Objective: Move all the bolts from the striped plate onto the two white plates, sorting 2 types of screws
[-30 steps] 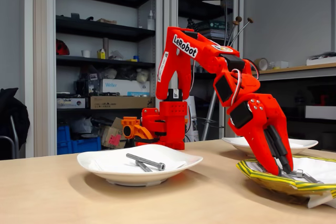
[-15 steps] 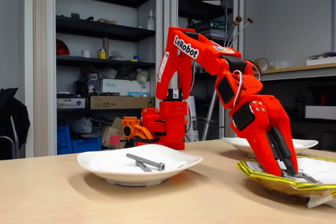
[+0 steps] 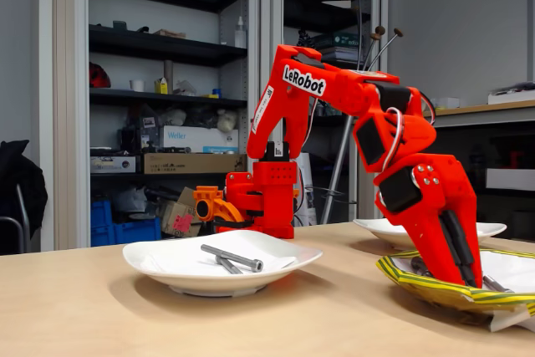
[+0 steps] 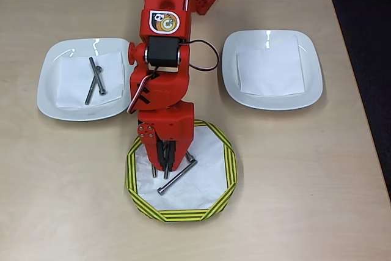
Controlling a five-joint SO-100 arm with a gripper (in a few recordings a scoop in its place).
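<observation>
Sorting is partway. Two long bolts (image 4: 95, 80) lie crossed on the left white plate (image 4: 52, 93) in the overhead view; the right white plate (image 4: 308, 59) holds no bolts, just a paper square. On the striped plate (image 4: 225, 169) one long bolt (image 4: 177, 177) lies diagonal, and at least one more sits under my claw (image 4: 166, 168), partly hidden, so I can't give a count or type. My claw is down in the striped plate, tips at the bolts; they are closed now. Judging by this, the short ones are not yet moved.

Writing: "LeRobot" in black on a white label on my upper arm (image 3: 305, 81); a round logo sticker on the arm (image 4: 164, 22); "Weller" on a shelf box (image 3: 180, 137).
</observation>
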